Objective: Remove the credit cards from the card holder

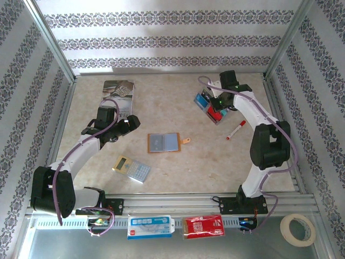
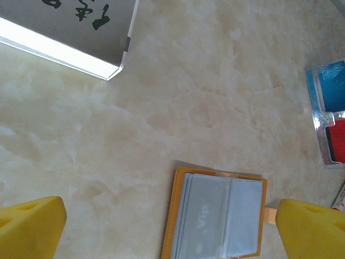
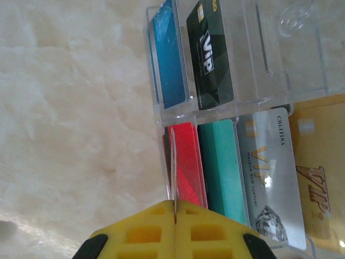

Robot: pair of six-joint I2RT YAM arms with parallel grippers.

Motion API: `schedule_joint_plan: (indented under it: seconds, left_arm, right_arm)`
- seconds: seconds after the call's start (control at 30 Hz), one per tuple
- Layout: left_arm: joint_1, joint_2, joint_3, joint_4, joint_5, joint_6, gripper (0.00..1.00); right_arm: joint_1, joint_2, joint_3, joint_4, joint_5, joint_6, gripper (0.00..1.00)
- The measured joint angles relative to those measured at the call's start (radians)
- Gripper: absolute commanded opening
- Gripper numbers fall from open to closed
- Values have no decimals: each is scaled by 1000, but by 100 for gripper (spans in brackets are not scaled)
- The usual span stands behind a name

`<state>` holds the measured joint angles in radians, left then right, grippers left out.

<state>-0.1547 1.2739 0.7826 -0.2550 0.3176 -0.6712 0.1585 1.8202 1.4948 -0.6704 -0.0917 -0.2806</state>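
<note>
The orange-tan card holder (image 1: 163,142) lies open and flat mid-table, blue-grey panels up and its tab pointing right. In the left wrist view the card holder (image 2: 221,216) shows a grey panel marked VIP under a clear sleeve. My left gripper (image 1: 126,125) is open, left of the holder; its yellow fingertips (image 2: 29,226) stand wide apart above the table. My right gripper (image 3: 175,213) is shut on a thin credit card (image 3: 173,167) seen edge-on, held above the red-card slot of a clear tray (image 1: 211,107). Blue (image 3: 170,59), black, teal (image 3: 222,167), silver and gold cards lie in that tray.
A grey book (image 1: 118,91) lies at the back left and a grey-and-yellow calculator (image 1: 132,169) at the front left. A red marker (image 1: 235,130) rests right of the holder. Off the table's near edge are two small boxes (image 1: 150,225) and a tape roll (image 1: 298,229).
</note>
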Motion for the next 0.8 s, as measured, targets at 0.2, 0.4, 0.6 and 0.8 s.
schedule_joint_plan:
  seconds: [0.2,0.4,0.6,0.8]
  left_arm:
    - [1,0,0,0,23,-2,100]
    - [1,0,0,0,60,-2,100]
    - [2,0,0,0,85,-6,100]
    - [5,0,0,1,99,-14,100]
  right_arm:
    - [0,85,48,-47,17,-58,0]
    - [0,133,119,-100,20,-94,0]
    - [0,152,148,-127,29,-118,0]
    - [0,185,167,-141,38,-126,0]
